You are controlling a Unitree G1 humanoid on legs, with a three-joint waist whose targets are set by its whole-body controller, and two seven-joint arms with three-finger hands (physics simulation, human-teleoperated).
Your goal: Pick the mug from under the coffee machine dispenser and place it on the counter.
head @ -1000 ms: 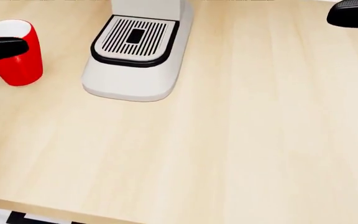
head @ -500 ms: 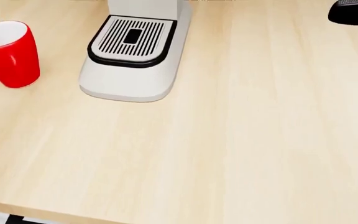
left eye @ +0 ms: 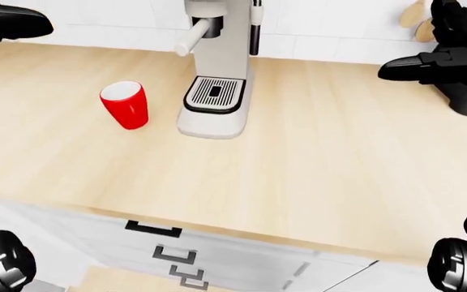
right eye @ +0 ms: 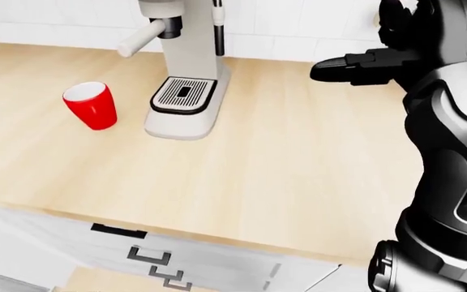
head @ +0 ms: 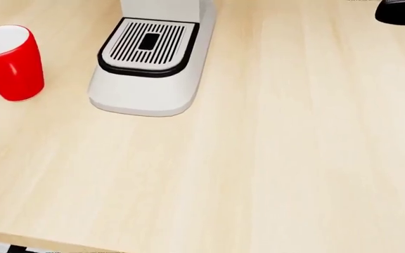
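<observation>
Red mug [head: 8,61] stands left of the machine [left eye: 215,73]; my left hand [left eye: 6,21] has let go and lifted away, fingers released; right hand [right eye: 363,66] open too.

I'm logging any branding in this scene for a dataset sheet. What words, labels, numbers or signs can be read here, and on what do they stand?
None: no readable text in any view.
Coffee machine: plain white body, no brand or label showing.
Drip tray: only black slots and a dark rectangle, no writing.
Red mug: plain, no print.
Counter: bare wood grain.
Drawer fronts: black handles only.
</observation>
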